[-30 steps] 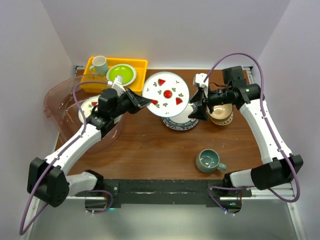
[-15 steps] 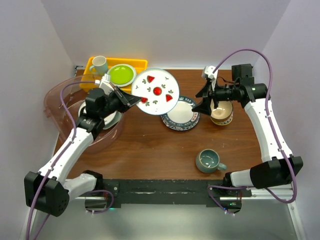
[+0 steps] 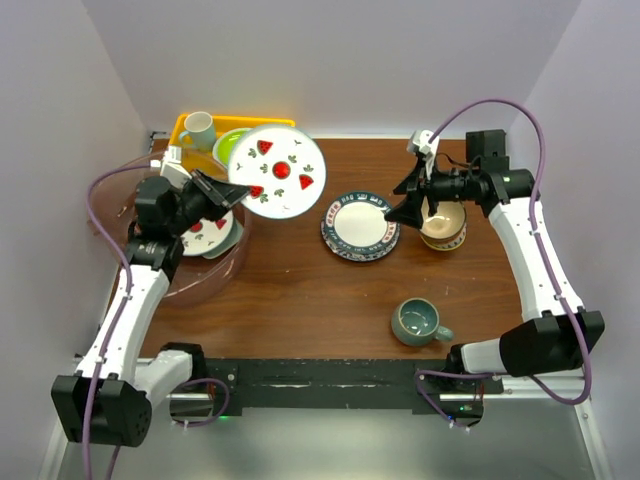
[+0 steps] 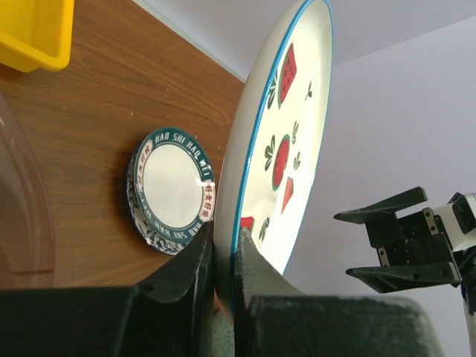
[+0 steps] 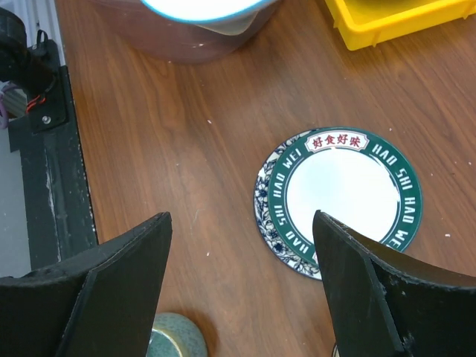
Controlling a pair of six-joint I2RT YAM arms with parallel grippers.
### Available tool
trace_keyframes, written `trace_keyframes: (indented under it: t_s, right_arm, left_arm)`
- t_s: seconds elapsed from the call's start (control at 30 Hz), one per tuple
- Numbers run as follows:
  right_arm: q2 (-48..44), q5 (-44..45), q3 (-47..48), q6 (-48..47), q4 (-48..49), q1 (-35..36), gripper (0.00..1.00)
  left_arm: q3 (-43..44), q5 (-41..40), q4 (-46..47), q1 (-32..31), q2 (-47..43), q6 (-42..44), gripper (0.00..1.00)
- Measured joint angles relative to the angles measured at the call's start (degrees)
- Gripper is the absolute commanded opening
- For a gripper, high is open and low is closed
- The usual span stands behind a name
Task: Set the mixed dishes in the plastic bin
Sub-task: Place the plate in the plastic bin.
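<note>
My left gripper is shut on the rim of the red-and-white plate and holds it tilted in the air at the right rim of the pinkish plastic bin. In the left wrist view the plate stands edge-on between my fingers. Another patterned plate lies in the bin. My right gripper is open and empty above the table, between a stack of green-rimmed plates and the cream-tan bowl. The teal mug stands front right.
A yellow tray at the back left holds a white mug and a lime-green plate, partly hidden by the held plate. The right wrist view shows the plate stack, the mug and the bin's wall.
My left arm has carried the red-and-white plate left and back, from over the plate stack to the bin's rim. My right gripper left the plate's edge and drew back right.
</note>
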Motion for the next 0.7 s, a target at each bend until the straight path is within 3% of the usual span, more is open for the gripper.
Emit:
trace_keyframes:
  t_s: [0.7]
  right_arm:
    - [0.0,0.1,-4.1,2.7,4.0,-0.6,0.81]
  left_arm:
    - [1.0,5.6,-1.3,15.1,-2.4,0.8,0.0]
